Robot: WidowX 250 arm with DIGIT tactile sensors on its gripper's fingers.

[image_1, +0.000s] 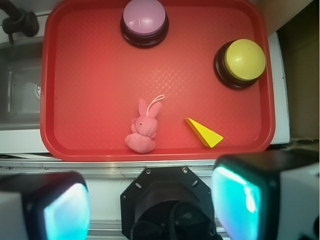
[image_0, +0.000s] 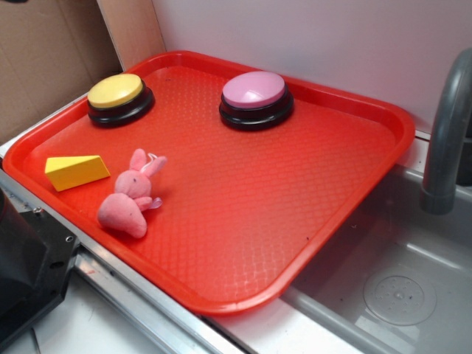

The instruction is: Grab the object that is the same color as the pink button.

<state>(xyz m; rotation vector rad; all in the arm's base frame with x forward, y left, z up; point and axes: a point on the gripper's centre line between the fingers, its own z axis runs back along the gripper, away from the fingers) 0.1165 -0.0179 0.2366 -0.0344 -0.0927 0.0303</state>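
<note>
Setting: red tray (image_0: pixel 346 192) sits on a pale table beside a grey sink (image_0: pixel 398 295) with a grey tap (image_0: pixel 446 133).
Pink button (image_1: pixel 144 16): at the tray's far edge, away from the robot, well apart from the yellow button (image_1: pixel 244 60).
Pink bunny (image_1: pixel 143 127): lying near the tray's robot-side rim, just beside the yellow wedge (image_1: pixel 204 133), not touching it.
Hand (image_1: pixel 150 200): fingers spread wide, empty, held above the table edge short of the tray.
Done: nothing gripped yet.
Left: likely move over the bunny, descend, close, lift.
</note>
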